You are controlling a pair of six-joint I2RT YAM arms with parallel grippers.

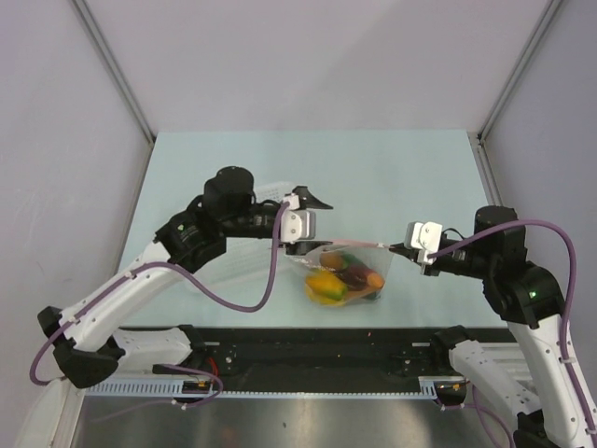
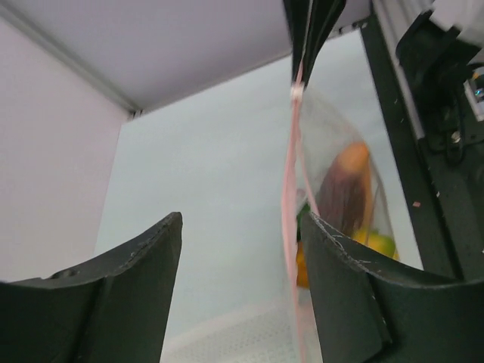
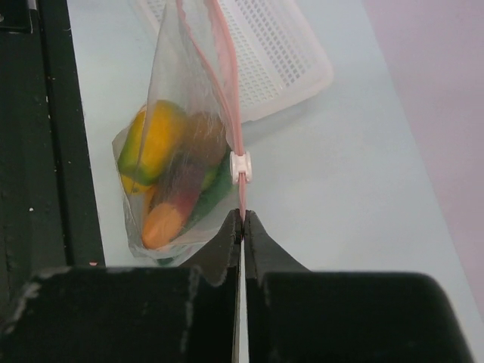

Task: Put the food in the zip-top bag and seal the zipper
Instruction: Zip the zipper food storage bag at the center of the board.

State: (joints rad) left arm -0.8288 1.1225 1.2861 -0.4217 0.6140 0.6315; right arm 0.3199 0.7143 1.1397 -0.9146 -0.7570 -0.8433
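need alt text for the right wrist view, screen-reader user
The right gripper, jaws shut, pinches the pink zipper right beside its white slider, at the edge of the clear zip-top bag with the toy food inside. A white slotted basket lies behind on the pale table.

Food (image 1: 328,285) inside upright clear zip-top bag (image 1: 375,260)

A white slotted plastic basket (image 3: 280,68) lies on the pale blue-green bench (image 1: 392,168), its far end cut off by the top edge of the right wrist view. Plain grey wall panels (image 1: 308,56) enclose the bench on three sides. A black strip (image 1: 317,347) borders its near edge.
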